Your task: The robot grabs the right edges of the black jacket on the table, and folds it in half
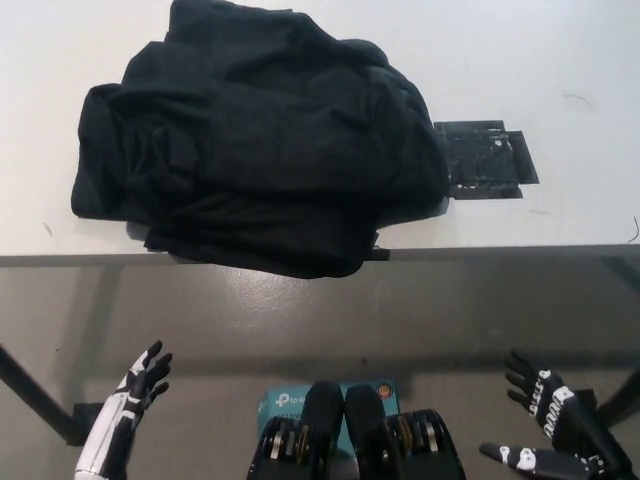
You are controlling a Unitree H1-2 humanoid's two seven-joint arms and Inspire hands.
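I see the jacket [260,150] lying folded on the surface [560,60]; left hand [140,385] and right hand [550,420] hang low, spread, empty; I'd judge only a check is left.

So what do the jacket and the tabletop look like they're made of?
The black jacket looks like soft, matte woven or knit fabric: it bunches in loose folds with almost no sheen. The white table seems a smooth, hard laminate or painted board, evenly lit; which one, I cannot tell.
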